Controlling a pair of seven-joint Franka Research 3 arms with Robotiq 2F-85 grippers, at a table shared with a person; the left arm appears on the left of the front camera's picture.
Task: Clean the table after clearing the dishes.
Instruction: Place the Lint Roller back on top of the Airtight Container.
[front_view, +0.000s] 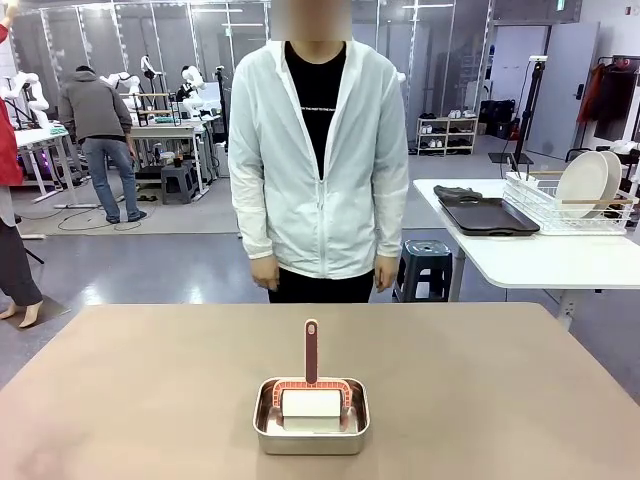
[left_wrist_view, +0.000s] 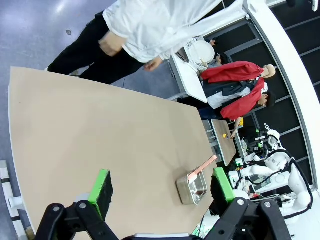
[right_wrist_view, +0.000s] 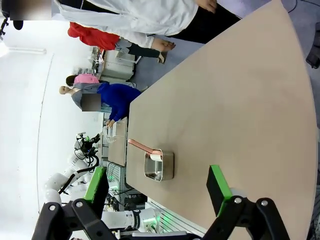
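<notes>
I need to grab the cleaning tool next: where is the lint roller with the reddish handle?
In the front view, the white lint roller with the reddish handle lies in the small rectangular steel pan at the near middle of the brownish-tan table, handle toward the person.

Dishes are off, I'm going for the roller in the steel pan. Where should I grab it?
Probably the roller's handle: it sticks up clear of the steel pan, leaning toward the person. Come from above, jaws either side of it. The white roll sits low inside the rim.

Front and wrists over table (front_view: 120, 390)
</notes>
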